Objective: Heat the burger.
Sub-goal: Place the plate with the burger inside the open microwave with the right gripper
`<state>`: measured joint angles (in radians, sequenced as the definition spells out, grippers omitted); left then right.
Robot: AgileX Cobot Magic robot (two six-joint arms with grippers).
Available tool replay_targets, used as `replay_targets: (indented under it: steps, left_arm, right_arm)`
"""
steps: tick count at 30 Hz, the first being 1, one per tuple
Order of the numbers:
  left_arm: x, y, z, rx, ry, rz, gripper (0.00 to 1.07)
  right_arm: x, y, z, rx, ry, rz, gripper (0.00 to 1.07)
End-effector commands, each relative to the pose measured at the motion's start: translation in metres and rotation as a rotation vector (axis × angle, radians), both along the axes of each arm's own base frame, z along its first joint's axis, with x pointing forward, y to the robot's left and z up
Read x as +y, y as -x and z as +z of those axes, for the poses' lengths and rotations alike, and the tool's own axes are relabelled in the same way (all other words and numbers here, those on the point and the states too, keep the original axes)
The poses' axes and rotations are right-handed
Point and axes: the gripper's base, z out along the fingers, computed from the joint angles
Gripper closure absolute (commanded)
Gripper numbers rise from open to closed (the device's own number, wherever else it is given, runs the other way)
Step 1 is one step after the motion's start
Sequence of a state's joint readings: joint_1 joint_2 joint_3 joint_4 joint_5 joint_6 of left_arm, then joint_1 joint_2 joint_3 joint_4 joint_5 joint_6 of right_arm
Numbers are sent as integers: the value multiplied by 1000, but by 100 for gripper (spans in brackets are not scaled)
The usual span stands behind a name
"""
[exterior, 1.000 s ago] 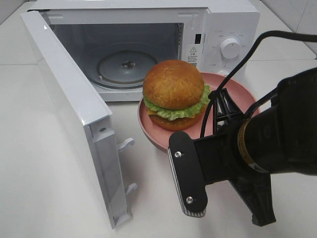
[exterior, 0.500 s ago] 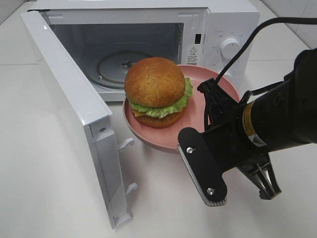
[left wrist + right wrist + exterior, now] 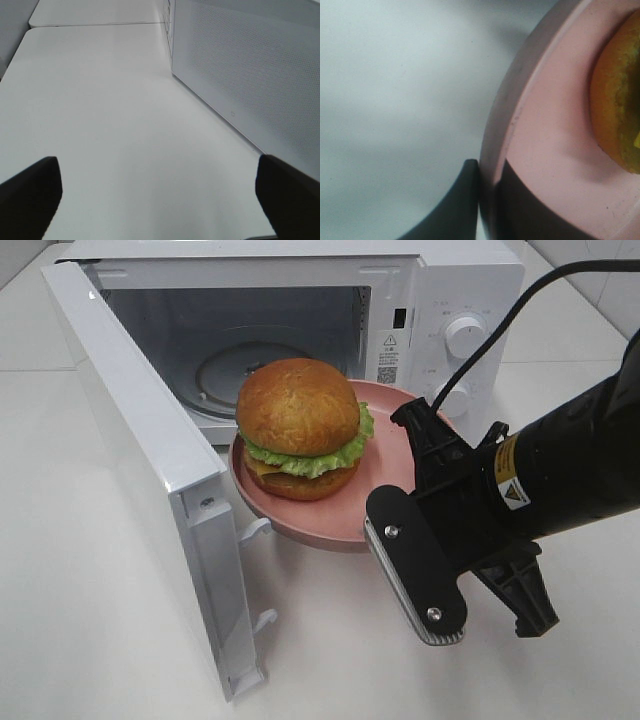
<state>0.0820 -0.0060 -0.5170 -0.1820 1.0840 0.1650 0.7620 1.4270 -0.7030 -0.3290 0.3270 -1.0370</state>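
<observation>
Golden-brown burger (image 3: 298, 405) with green lettuce, pink plate (image 3: 388, 478), white microwave (image 3: 450, 285), its door (image 3: 250, 75) seemingly fine-dotted, black fingers (image 3: 454, 210).

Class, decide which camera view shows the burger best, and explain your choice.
The exterior high view: the whole burger shows, bun and lettuce, sitting on the pink plate. The right wrist view catches only a blurred brown edge of it. The left wrist view shows none of it.

place: mock kitchen set up on a robot test bench
kitchen cues: white microwave (image 3: 440, 290) with dials, door (image 3: 130, 430) swung open, glass turntable (image 3: 220, 365) inside; burger (image 3: 298, 410) on a pink plate (image 3: 385, 455)
bench cues: plain white tabletop (image 3: 90, 640), black cabled robot arm (image 3: 580, 460) with warning sticker
</observation>
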Motion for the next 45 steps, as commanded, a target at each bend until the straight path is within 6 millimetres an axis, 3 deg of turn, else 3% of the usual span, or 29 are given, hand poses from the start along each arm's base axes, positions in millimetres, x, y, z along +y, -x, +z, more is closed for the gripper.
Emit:
replay_targets:
  steps: [1,13,28,38,41,45]
  left_arm:
    - [0,1,1,-27,5,0,9]
    - [0,1,1,-27,5,0,9]
    - [0,1,1,-27,4,1,9]
    - [0,1,1,-27,4,1,9]
    - [0,1,1,-27,4,1,9]
    - [0,1,1,-27,4,1,9]
  right_arm:
    - [3,-4,7,-46,-64,27,107]
    - [9,-7,10,-72,-144,48,107]
    - [18,-17,-5,-71,-177,31,107]
    - [50,-52,-14,-17,-218,-52,107]
    - [52,-55,-13,-22,-220,-50,107]
    - [53,-73,-13,-33,-225,-82,107]
